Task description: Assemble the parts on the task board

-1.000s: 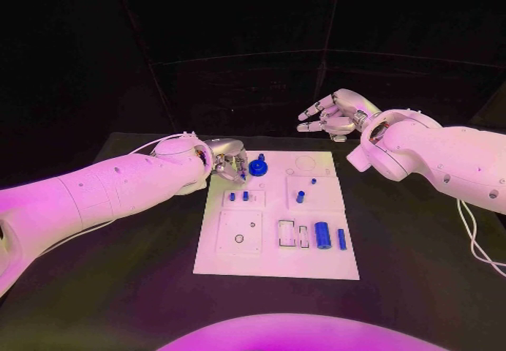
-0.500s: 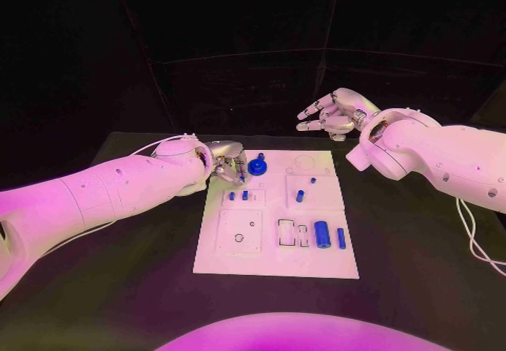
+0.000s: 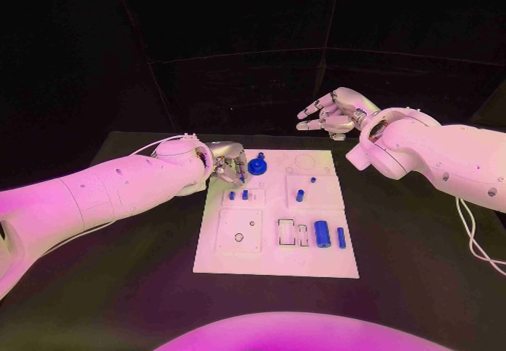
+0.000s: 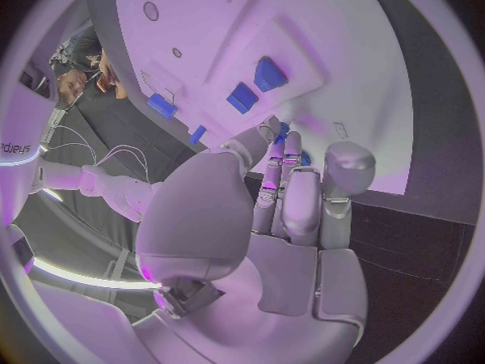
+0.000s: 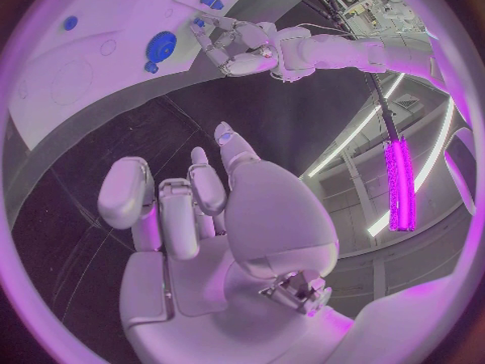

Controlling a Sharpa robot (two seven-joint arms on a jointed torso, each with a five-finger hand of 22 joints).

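Our left hand point(image 3: 224, 162) rests at the task board's point(image 3: 276, 256) far-left corner, fingers curled, grasping a small blue part, beside the blue gear part point(image 3: 258, 167). Our right hand point(image 3: 335, 111) hovers beyond the board, fingers loosely apart, empty.

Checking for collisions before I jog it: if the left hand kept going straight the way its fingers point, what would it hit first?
Probably the white task board's surface; the left hand's fingertips sit just short of it, though depth is uncertain.
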